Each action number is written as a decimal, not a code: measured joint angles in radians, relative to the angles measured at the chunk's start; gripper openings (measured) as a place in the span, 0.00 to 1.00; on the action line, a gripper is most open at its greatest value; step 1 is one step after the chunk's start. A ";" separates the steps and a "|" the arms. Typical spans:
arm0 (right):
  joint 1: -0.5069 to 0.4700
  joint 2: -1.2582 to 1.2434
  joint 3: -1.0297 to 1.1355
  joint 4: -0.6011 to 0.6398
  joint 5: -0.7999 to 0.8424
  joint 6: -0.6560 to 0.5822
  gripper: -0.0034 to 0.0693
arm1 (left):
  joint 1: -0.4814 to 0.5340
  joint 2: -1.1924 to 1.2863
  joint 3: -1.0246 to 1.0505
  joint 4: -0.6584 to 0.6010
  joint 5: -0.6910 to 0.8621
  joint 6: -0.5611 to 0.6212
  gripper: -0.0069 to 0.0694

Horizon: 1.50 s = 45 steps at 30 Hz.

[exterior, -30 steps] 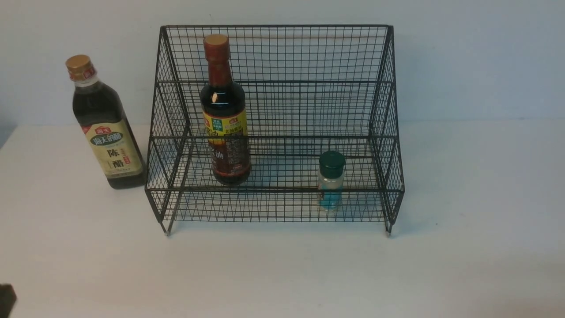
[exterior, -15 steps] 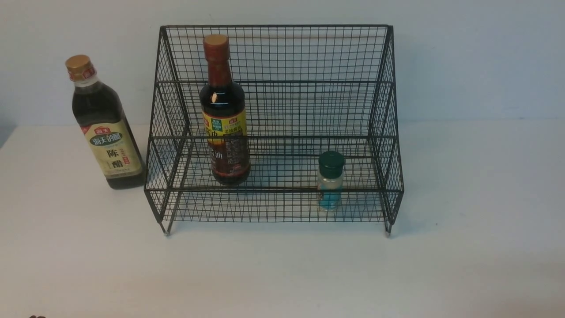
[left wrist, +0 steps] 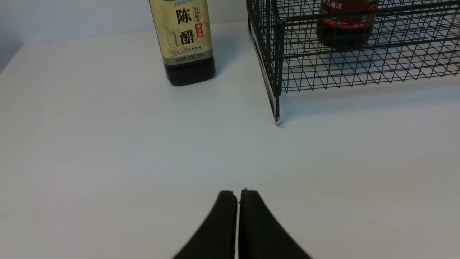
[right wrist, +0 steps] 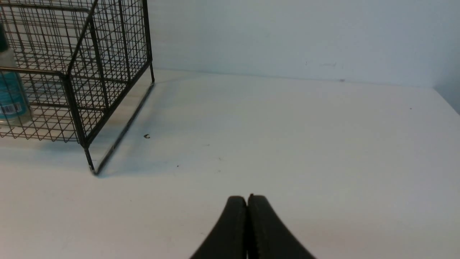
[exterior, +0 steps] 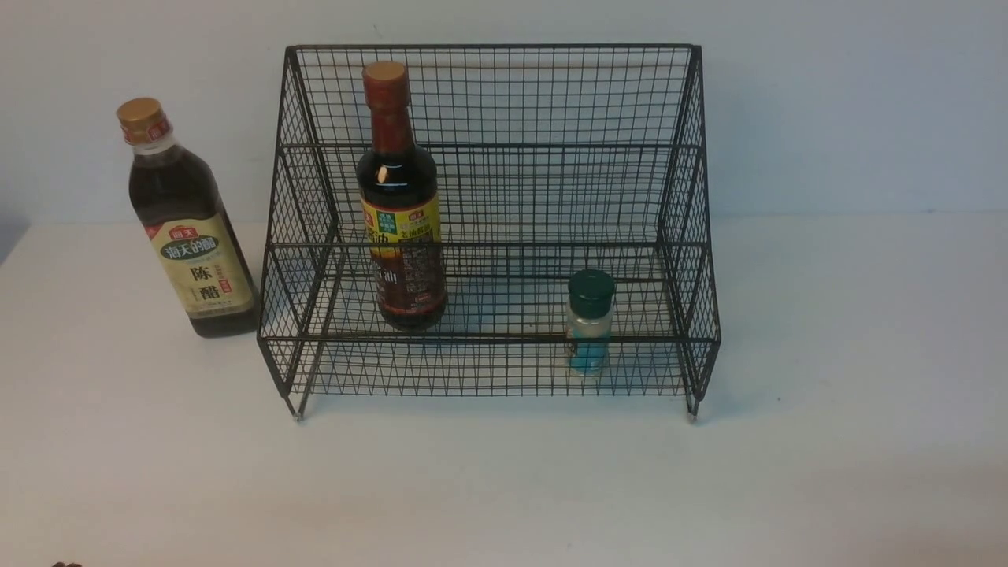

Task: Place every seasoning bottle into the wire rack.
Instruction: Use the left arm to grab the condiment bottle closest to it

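The black wire rack stands at the middle of the white table. The red-necked seasoning bottle stands upright inside it on the left. The cream-labelled seasoning bottle stands upright on the table just left of the rack, also seen in the left wrist view as the cream-labelled bottle beside the rack. My left gripper is shut and empty, low over the table well in front of that bottle. My right gripper is shut and empty over bare table, off the rack's right side.
A small clear jar with a green cap and blue contents stands in the rack's front right part. A pale wall rises close behind the rack. A tiny dark speck lies on the table near the rack's right foot.
A dark piece of the left arm at the front view's lower left corner has sunk almost out of sight. Bottles, jar and rack have not moved.
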 joint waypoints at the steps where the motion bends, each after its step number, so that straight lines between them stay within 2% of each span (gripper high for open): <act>1: 0.000 0.000 0.000 0.000 0.000 0.000 0.03 | 0.000 0.000 0.000 0.000 0.000 0.000 0.08; 25: 0.000 0.000 0.000 0.000 0.000 0.000 0.03 | 0.000 0.000 0.001 0.015 -0.008 -0.001 0.08; 29: 0.000 0.000 0.000 0.000 0.000 0.000 0.03 | 0.000 0.000 0.003 -0.039 -0.075 -0.045 0.08; 35: 0.000 0.000 0.000 0.000 0.000 0.000 0.03 | 0.000 0.000 0.003 -0.172 -0.362 -0.082 0.08; 37: 0.000 0.000 0.000 0.000 0.000 0.000 0.03 | 0.000 0.000 0.003 -0.204 -0.548 -0.082 0.08; 38: 0.000 0.000 0.000 0.000 0.000 0.000 0.03 | 0.000 0.000 0.003 -0.208 -0.586 -0.082 0.08; 39: 0.000 0.000 0.000 0.000 0.000 0.000 0.03 | 0.000 0.000 0.003 -0.215 -0.705 -0.082 0.08; 41: 0.000 0.000 0.000 0.000 0.000 0.000 0.03 | 0.000 0.000 -0.005 -0.224 -0.826 -0.085 0.08; 45: 0.000 0.000 0.000 0.000 0.000 0.000 0.03 | 0.000 0.049 -0.114 -0.229 -0.870 -0.086 0.08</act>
